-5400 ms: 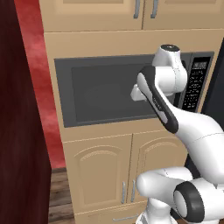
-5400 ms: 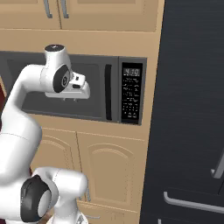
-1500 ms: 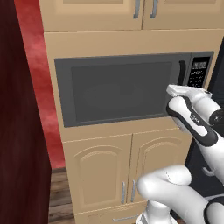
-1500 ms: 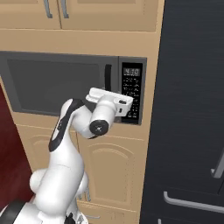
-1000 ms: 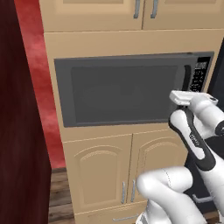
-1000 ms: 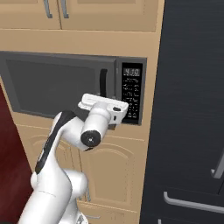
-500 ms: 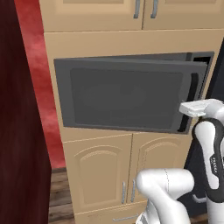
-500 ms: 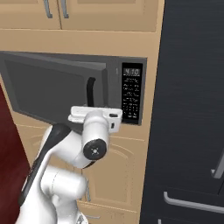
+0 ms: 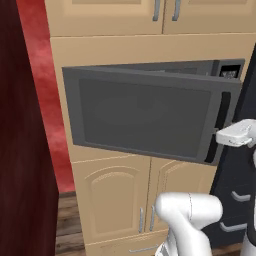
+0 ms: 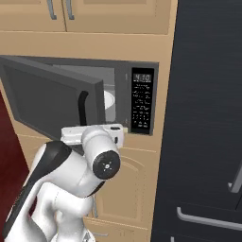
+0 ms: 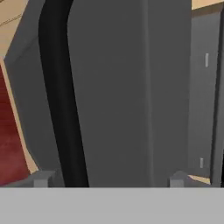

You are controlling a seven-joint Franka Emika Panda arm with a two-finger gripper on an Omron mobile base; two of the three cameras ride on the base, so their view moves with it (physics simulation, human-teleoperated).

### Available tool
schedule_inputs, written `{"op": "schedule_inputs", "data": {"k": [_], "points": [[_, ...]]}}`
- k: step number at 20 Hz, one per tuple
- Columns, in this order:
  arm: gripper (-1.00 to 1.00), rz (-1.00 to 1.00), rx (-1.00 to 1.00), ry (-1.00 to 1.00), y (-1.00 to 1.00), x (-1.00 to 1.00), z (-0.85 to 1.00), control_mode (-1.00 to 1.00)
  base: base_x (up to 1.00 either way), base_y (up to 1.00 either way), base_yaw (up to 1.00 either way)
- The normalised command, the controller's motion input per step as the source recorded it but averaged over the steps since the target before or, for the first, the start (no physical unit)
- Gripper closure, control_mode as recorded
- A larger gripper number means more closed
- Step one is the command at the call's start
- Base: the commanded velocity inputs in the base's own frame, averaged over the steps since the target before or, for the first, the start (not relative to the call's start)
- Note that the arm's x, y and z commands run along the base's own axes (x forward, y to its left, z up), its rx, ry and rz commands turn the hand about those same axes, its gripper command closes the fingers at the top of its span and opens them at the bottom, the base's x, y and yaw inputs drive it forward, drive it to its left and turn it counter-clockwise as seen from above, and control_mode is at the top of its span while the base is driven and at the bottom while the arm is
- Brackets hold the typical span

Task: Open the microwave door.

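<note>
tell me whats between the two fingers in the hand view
The free edge of the microwave door, with its black bar handle, lies between the two fingers, as the hand view shows. Contact isn't clear.

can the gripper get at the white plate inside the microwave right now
Probably not yet. The microwave door is only partly open, and the gripper sits at the door's handle edge; the plate shows through a narrow gap.

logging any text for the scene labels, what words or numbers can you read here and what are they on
Display on the microwave button panel: light digits at the top, reading 4:10.
Button rows below the display: small pale marks, too small to read.
Same panel in the left base view: pale specks, unreadable.
Microwave door, its handle and the cabinets: no text.
</note>
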Motion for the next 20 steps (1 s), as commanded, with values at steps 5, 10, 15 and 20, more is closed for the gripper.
{"op": "schedule_inputs", "data": {"k": [5,10,15,20], "points": [[-1.00,0.18,-0.01,-0.10,-0.14,-0.73,0.34,-1.00,0.00,0.00,0.00],[-1.00,0.06,0.00,-0.33,-0.62,-0.70,0.45,-1.00,0.00,0.00,0.00],[-1.00,0.00,0.00,-0.25,-0.32,-0.01,0.09,-1.00,0.00,0.00,0.00],[-1.00,0.04,-0.11,-0.11,-0.03,0.56,-0.05,-1.00,0.00,0.00,0.00]]}}
